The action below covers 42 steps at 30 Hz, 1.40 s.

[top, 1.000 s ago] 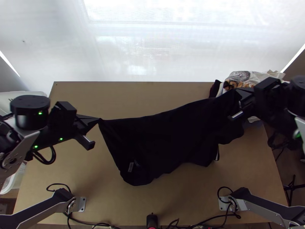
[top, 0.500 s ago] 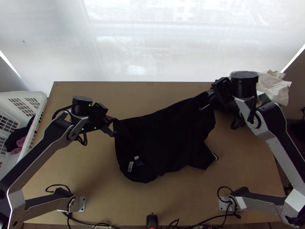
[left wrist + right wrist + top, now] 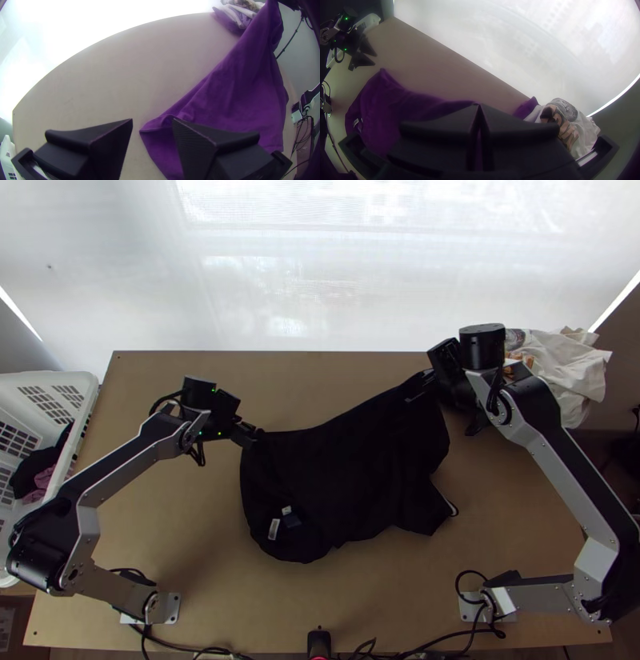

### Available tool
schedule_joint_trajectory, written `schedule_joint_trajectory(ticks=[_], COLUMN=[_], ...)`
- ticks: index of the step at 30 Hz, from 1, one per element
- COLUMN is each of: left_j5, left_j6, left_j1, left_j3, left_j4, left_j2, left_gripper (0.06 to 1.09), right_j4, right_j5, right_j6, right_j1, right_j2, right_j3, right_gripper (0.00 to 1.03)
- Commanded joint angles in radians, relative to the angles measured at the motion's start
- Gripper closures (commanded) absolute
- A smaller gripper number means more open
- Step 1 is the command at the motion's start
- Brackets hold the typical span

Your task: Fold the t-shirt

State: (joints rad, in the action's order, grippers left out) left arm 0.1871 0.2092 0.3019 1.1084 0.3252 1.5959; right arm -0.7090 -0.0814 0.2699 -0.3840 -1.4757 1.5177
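Observation:
The dark t-shirt [image 3: 344, 472] lies wrinkled across the middle of the table, label side near its lower left, its upper right corner drawn up. In the top view my left gripper [image 3: 254, 434] is at the shirt's upper left corner. My left gripper [image 3: 152, 120] stands open in its wrist view, a corner of the shirt [image 3: 233, 100] just beyond and below the gap between its tips. At the shirt's upper right corner is my right gripper [image 3: 424, 382]. Seen from its wrist, my right gripper [image 3: 479, 105] is shut on the edge of the shirt [image 3: 386, 110].
Light and printed cloths [image 3: 568, 368] are heaped at the table's back right corner, behind the right arm. A white basket [image 3: 50, 390] with some clothes stands beyond the left edge. Cables and a small black device [image 3: 318, 642] are at the near edge.
Both grippers have moved inward, left one rightward and right one leftward, bringing the shirt's upper corners closer together. My left gripper has let go of its corner.

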Motion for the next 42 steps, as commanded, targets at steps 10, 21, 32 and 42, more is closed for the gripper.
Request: schedule_joint_trajectory(ticks=[10, 21, 32, 42], left_j5=[0.227, 0.247, 0.245, 0.247], left_j6=[-0.175, -0.203, -0.232, -0.28], left_j1=[0.155, 0.289, 0.312, 0.339], left_j3=[0.246, 0.283, 0.318, 0.361], left_j4=[0.615, 0.718, 0.73, 0.673], left_j2=[0.062, 0.151, 0.245, 0.334], left_gripper=[0.34, 0.34, 0.34, 0.34], right_j4=[0.005, 0.005, 0.005, 0.005], right_j5=[-0.001, -0.001, -0.001, -0.003], right_j6=[-0.009, -0.005, -0.003, 0.003], right_j1=[0.008, 0.004, 0.0, -0.001], right_j2=[-0.04, -0.029, -0.005, 0.011], right_j3=[-0.004, -0.007, -0.034, -0.05], right_gripper=[1.0, 1.0, 1.0, 1.0])
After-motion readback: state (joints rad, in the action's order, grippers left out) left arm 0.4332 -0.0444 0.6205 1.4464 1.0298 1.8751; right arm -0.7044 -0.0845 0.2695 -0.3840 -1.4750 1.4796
